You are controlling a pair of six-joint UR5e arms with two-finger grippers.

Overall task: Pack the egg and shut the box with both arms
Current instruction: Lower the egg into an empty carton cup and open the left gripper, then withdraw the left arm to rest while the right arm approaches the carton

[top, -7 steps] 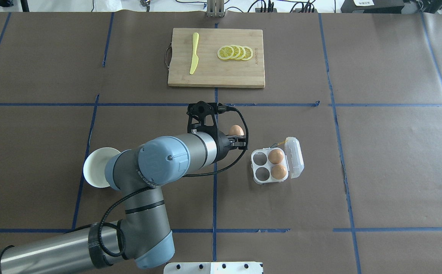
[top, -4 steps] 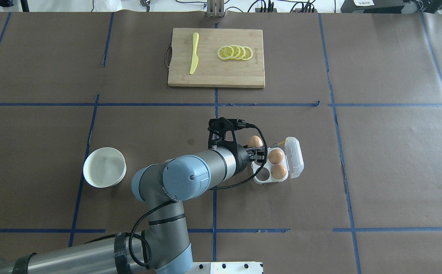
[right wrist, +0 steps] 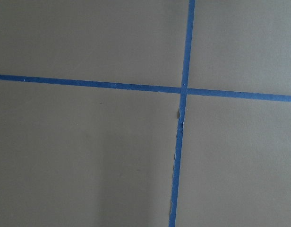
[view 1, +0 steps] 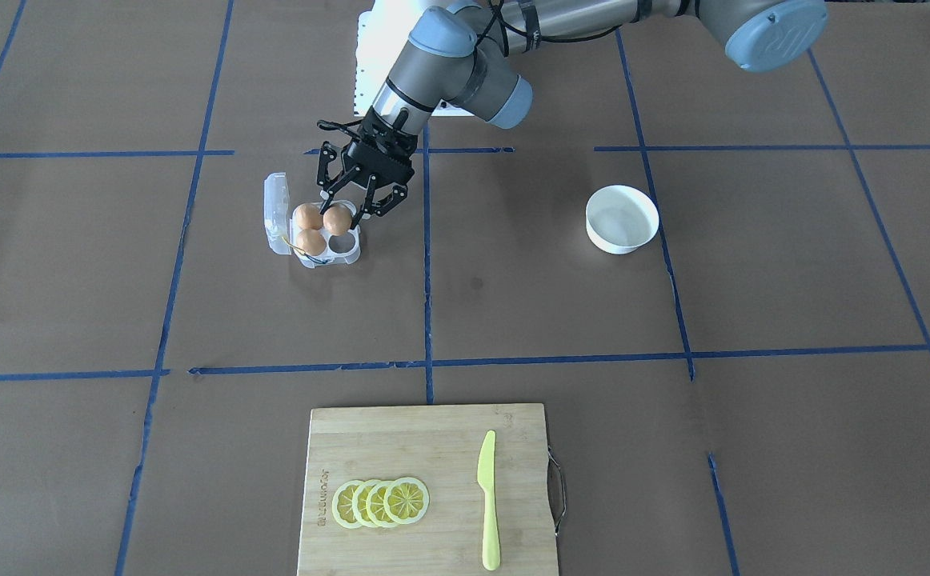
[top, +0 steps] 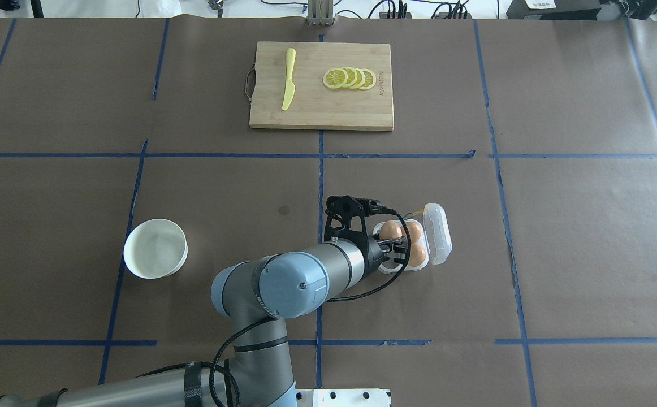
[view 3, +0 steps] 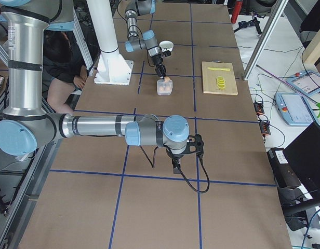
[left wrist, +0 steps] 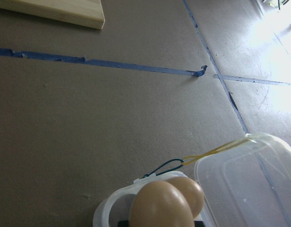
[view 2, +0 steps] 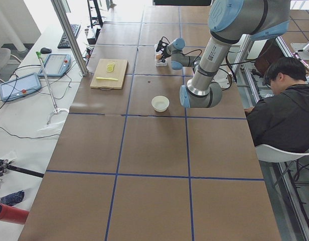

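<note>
My left gripper is shut on a tan-orange egg and holds it just over the clear four-cell box, on the side away from the lid. I cannot tell which cell is beneath it. Two more eggs sit in the cells beside the open lid. The front-facing view shows the fingers around the held egg. The left wrist view shows that egg, the lid and the yellow loop. My right gripper shows only in the exterior right view, far from the box. I cannot tell its state.
A white bowl stands left of the arm. A wooden cutting board at the far middle carries lemon slices and a yellow knife. A person sits beside the table behind the robot.
My left arm has carried the egg to the right, from left of the box to over its cells. It no longer covers the bowl.
</note>
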